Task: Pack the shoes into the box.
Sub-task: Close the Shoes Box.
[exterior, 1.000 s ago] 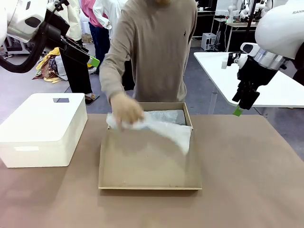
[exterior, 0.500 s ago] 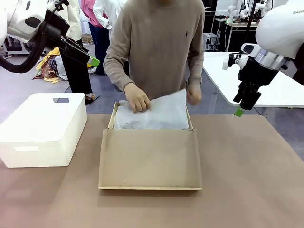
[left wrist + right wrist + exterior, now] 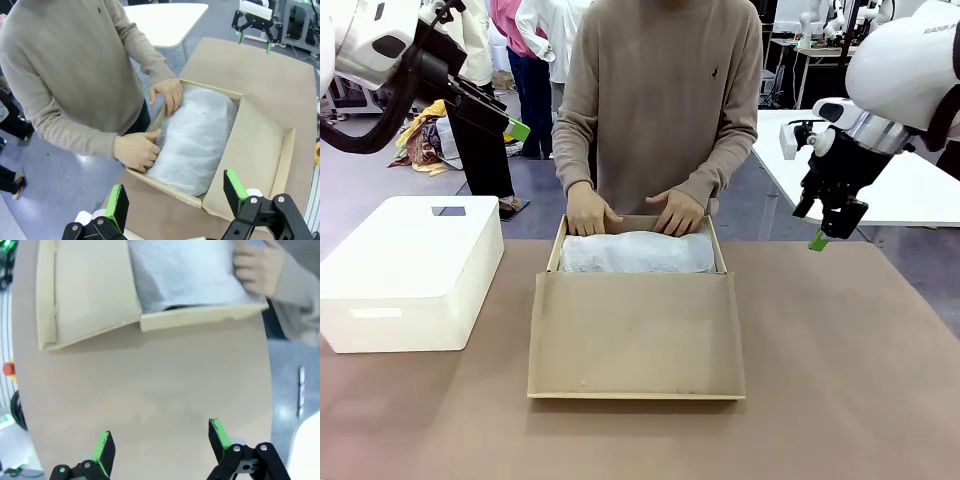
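Surface: a brown table shared with a person standing at its far side; other tables and people show farther back in the room.
Box: the tan cardboard box sits at the middle of the table against the far edge, standing open.
Box lid: the hinged flap lies folded down flat on the table on the near side of the box, inner face up and bare.
Box contents: white tissue paper fills the compartment from wall to wall, crumpled and mounded above the rim.
Shoes: cannot be made out under the tissue. In the right wrist view a dark sliver shows beneath the tissue edge at one wall; too little to identify.
Person's right hand: rests on the far left corner of the box, touching the tissue.
Person's left hand: rests on the far rim just right of centre, palm down on the tissue.
White bin: stands on the left part of the table, well apart from the box, with a handle slot in its top face. Contents not visible.
Left gripper: raised high at the far left, above the bin's far side; fingers spread wide, holding nothing.
Right gripper: raised at the right, above the table's far edge, well apart from the box; fingers spread wide, nothing between the green pads.
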You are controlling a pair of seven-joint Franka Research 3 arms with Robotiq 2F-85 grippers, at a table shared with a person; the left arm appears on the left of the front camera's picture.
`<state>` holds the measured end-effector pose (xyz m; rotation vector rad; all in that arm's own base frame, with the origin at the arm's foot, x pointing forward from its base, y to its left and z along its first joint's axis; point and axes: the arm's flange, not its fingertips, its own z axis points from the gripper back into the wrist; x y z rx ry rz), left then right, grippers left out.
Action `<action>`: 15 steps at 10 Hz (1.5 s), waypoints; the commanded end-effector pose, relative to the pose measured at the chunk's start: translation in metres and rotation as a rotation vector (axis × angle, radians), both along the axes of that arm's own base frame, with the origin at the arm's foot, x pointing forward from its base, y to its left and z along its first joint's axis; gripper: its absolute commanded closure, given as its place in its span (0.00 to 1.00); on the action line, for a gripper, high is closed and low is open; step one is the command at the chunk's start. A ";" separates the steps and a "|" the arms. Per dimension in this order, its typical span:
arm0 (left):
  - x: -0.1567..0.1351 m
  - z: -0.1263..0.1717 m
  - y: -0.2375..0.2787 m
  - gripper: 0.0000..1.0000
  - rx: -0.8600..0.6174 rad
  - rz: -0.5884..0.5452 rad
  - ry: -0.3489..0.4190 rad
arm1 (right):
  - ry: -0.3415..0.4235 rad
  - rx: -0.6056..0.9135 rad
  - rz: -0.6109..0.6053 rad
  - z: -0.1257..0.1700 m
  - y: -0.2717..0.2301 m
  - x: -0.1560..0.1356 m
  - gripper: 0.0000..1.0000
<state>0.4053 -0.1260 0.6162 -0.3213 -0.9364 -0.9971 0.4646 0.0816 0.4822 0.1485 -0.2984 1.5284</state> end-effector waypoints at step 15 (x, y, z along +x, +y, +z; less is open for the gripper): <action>0.002 -0.002 0.002 0.00 -0.014 -0.026 -0.009 | 0.183 0.284 0.212 -0.030 0.004 0.021 1.00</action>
